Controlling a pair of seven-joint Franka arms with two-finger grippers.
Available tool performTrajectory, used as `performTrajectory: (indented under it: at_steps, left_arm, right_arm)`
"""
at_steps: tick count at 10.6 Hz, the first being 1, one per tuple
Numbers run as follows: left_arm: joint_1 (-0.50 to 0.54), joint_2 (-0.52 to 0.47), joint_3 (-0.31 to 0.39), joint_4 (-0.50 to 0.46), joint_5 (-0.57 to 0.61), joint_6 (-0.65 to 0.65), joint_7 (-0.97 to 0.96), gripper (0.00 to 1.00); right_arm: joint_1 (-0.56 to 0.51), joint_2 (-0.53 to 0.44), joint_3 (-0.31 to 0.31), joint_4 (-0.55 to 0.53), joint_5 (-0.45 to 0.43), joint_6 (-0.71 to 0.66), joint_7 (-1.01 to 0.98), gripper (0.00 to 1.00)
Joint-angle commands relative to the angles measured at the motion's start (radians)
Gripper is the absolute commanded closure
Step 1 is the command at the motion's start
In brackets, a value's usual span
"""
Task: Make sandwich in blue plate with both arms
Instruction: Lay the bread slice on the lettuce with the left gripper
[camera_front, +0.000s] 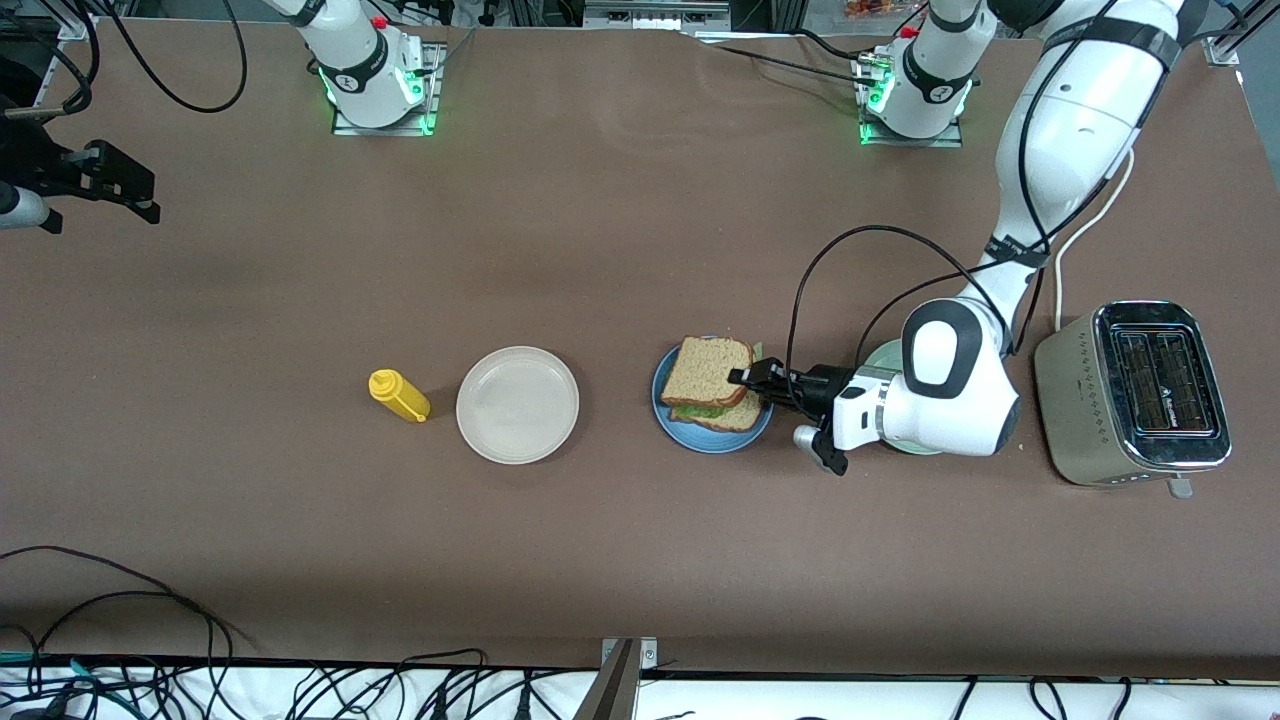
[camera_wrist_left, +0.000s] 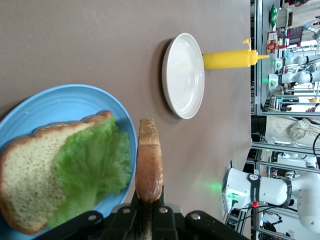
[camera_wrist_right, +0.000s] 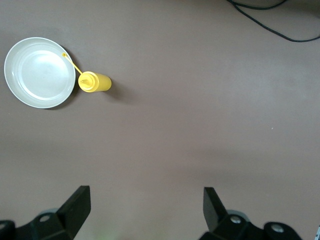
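The blue plate (camera_front: 700, 436) lies nearest the camera among the dishes, on the table (camera_front: 640, 560) toward the left arm's end. On it rests a bread slice (camera_wrist_left: 30, 175) with a lettuce leaf (camera_wrist_left: 92, 167) spread over it. The left claw (camera_front: 745, 380) hangs over the plate, its fingers clamped on the edge of a second bread slice (camera_front: 708, 370), held just above the lettuce. The left arm's wrist covers most of a pale green plate (camera_front: 885, 356) beside the toaster (camera_front: 1135, 393). A beige plate (camera_front: 517, 404) sits beside the blue one toward the right arm's end, with a yellow squeeze bottle (camera_front: 399, 395) standing just beside it. The right claw (camera_wrist_right: 147, 207) waits above bare table, its fingers spread apart.
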Motion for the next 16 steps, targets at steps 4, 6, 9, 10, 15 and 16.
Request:
performTrajectory:
  at_steps: [4,6,9,10,15,16]
  left_arm:
    - [0.005,0.072,0.012,0.022,-0.028,0.011,0.186,0.0]
    - [0.009,0.071,0.017,0.022,-0.022,0.011,0.224,0.0]
    - [0.009,0.054,0.047,0.024,0.047,0.01,0.223,0.0]
    - [0.011,0.049,0.056,0.024,0.112,0.01,0.223,0.0]
    - [0.066,-0.019,0.067,0.048,0.307,-0.027,0.212,0.0]
    - [0.077,-0.053,0.07,0.048,0.379,-0.061,0.211,0.0]
  right_arm:
    - [0.023,0.032,0.005,0.015,0.003,-0.015,0.004,0.0]
    - [0.026,0.04,0.005,0.017,0.003,-0.013,0.003,0.0]
    - [0.056,0.041,0.007,0.018,0.0,0.003,0.008,0.0]
    - [0.056,0.041,0.005,0.018,0.001,0.025,0.004,0.0]
    - [0.044,0.04,-0.009,0.018,0.001,0.029,0.004,0.0]
    - [0.043,0.04,-0.027,0.018,0.006,0.029,0.003,0.0]
